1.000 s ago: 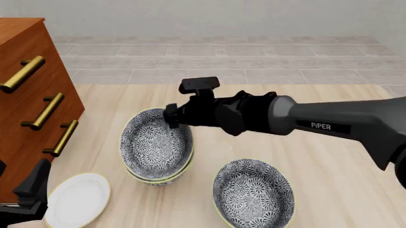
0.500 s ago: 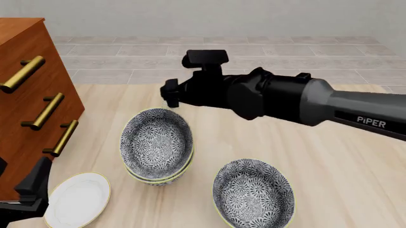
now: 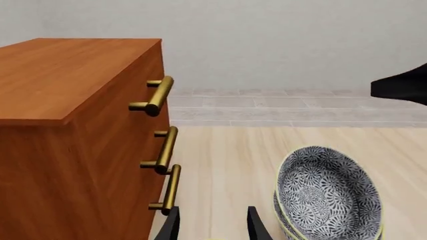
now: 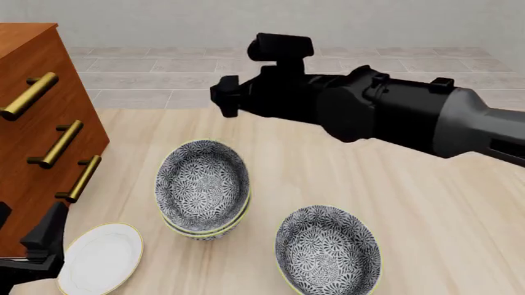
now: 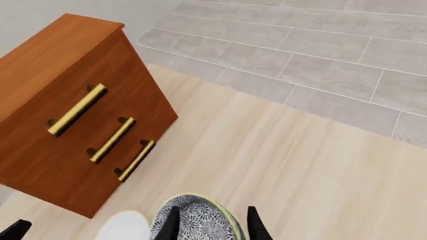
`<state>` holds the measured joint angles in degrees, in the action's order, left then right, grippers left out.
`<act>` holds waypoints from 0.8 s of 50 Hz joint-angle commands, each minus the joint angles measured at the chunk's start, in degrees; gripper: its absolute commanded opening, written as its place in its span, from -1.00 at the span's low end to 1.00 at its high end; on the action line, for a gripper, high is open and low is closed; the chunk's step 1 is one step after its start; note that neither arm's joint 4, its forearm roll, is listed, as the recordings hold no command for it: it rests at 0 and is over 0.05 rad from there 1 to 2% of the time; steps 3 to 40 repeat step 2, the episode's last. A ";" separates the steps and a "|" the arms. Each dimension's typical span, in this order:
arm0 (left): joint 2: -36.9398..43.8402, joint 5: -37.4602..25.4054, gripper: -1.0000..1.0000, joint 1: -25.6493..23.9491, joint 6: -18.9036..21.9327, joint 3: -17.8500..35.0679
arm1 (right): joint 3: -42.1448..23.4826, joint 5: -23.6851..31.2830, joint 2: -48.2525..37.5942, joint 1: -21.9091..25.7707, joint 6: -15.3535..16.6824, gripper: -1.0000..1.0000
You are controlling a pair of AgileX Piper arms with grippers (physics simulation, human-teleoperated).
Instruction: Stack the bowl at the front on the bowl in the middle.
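A blue-grey floral bowl point(image 4: 203, 183) sits nested and slightly tilted in a second look-alike bowl point(image 4: 203, 232) at the table's middle left; by look I cannot tell which is which. The same stack shows in the left wrist view, upper bowl point(image 3: 327, 187) over lower rim point(image 3: 281, 220). A third floral bowl point(image 4: 328, 249) stands alone at the front right. My right gripper point(image 4: 223, 97) hangs open well above and behind the stack, holding nothing; its fingers point(image 5: 172, 226) frame the upper bowl point(image 5: 200, 217) far below. My left gripper point(image 4: 39, 246) is open at the front left.
A wooden drawer cabinet point(image 4: 33, 123) with brass handles point(image 4: 58, 144) fills the left side. A flat white plate point(image 4: 100, 258) lies at the front left beside the left gripper point(image 3: 213, 227). The grey tiled floor point(image 4: 328, 74) lies beyond the table's far edge.
My right gripper, down at the far rim of the stacked upper bowl a second ago, has let go and risen up and back. The bowls and left arm stayed still.
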<state>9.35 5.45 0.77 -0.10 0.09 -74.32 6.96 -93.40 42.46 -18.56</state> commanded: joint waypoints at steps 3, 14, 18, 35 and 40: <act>-0.89 -0.30 1.00 0.32 -0.05 -0.07 | 2.44 1.33 8.57 0.53 1.24 1.00; -0.89 -0.30 1.00 0.32 -0.05 -0.07 | 2.44 1.33 8.57 0.53 1.24 1.00; -0.89 -0.30 1.00 0.32 -0.05 -0.07 | 2.44 1.33 8.57 0.53 1.24 1.00; -0.89 -0.30 1.00 0.32 -0.05 -0.07 | 2.44 1.33 8.57 0.53 1.24 1.00; -0.89 -0.30 1.00 0.32 -0.05 -0.07 | 2.44 1.33 8.57 0.53 1.24 1.00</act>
